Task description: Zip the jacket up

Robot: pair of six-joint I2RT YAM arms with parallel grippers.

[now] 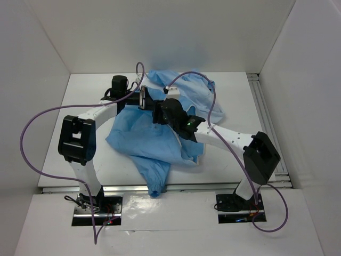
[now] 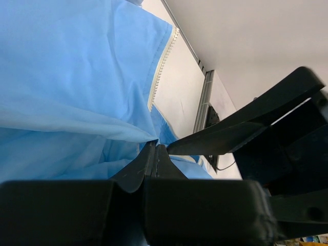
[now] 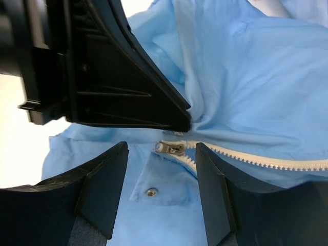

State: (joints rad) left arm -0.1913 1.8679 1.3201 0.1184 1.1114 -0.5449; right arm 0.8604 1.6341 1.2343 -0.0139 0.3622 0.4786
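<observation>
The light blue jacket (image 1: 154,141) lies crumpled in the middle of the table. My left gripper (image 2: 155,147) is shut on a fold of its fabric, right by the lower end of the zipper; it also shows in the top view (image 1: 149,101). My right gripper (image 3: 161,161) is open, its fingers either side of the metal zipper slider (image 3: 171,148) and not touching it. The white zipper teeth (image 3: 256,161) run off to the right from the slider. The top view shows the right gripper (image 1: 160,114) beside the left one over the jacket.
A snap button (image 3: 150,192) sits on a fabric flap just below the slider. White enclosure walls surround the table, with a metal rail (image 1: 269,122) along the right side. Purple cables (image 1: 32,128) loop off both arms.
</observation>
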